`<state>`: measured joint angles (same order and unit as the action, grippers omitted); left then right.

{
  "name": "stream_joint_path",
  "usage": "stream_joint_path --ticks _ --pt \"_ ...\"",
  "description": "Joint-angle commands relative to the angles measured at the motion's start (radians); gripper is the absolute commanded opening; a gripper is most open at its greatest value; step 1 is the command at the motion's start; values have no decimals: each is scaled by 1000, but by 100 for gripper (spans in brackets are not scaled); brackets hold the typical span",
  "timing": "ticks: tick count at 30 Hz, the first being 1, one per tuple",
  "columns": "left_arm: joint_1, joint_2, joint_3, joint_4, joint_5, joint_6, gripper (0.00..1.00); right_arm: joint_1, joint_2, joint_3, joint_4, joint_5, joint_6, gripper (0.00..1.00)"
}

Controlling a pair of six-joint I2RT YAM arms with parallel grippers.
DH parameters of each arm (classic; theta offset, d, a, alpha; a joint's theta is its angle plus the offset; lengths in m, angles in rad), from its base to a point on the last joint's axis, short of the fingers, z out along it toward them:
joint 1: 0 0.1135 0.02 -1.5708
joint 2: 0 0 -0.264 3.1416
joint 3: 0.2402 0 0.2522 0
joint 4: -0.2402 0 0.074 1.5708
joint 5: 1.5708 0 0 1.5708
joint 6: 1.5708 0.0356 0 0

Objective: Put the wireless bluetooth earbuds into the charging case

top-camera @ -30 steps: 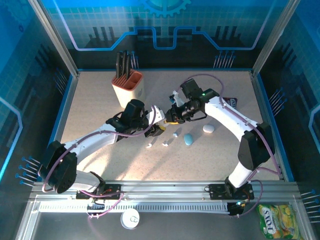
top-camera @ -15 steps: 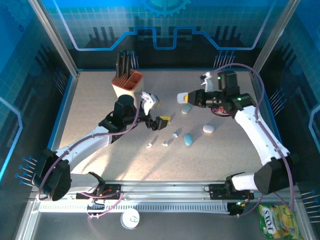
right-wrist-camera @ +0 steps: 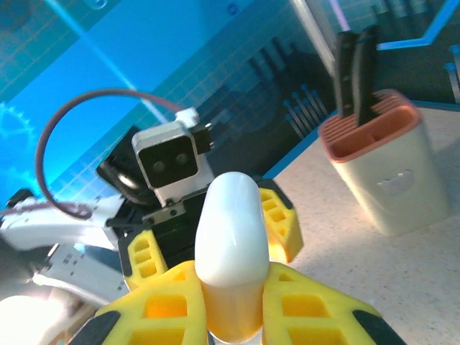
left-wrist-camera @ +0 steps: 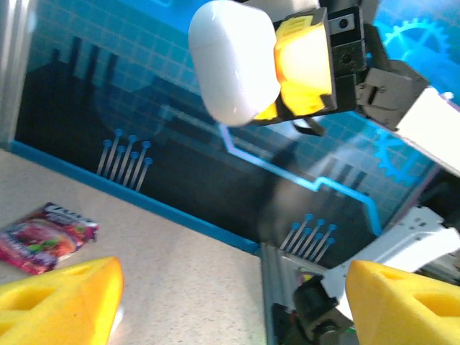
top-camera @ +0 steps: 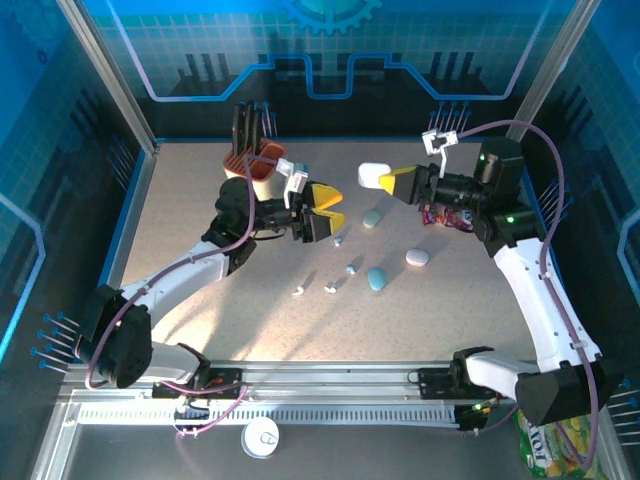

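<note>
Top external: earbuds (top-camera: 330, 288) lie loose on table (top-camera: 450, 310), toward the bases from your left tool (top-camera: 322, 210), which is released & empty, the nearer one. Right tool (top-camera: 392, 180) is clenched on white charging case (top-camera: 372, 176), held aloft, long axis pointing at left tool.

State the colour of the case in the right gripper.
The case is plain white; left wrist view shows it best.

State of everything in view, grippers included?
left gripper: open, empty.
right gripper: shut on held white case.
held white case: lid shut, in the air.
near blue case: flat on table.
far blue case: flat on table.
loose white case: flat on table.
earbuds: loose on table.
knife block: upright, knives in.
</note>
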<state>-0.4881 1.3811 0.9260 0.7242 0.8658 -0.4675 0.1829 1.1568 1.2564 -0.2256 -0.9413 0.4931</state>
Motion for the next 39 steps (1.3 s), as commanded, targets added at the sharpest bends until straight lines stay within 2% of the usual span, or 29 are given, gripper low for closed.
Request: stream_joint_path --ticks 1,8,17,32,39 --pt "-20 6 56 69 93 -47 77 63 9 31 33 -77 -50 10" --pt "-37 -11 89 40 116 -26 63 139 35 51 22 -96 -87 10" --pt "-46 -24 114 26 111 -23 47 159 38 43 -19 -93 -147 10" --pt "-46 -23 101 39 87 -14 39 158 41 23 -70 -91 -188 9" --pt "-47 -24 94 44 85 -6 27 160 49 22 -85 -84 -195 9"
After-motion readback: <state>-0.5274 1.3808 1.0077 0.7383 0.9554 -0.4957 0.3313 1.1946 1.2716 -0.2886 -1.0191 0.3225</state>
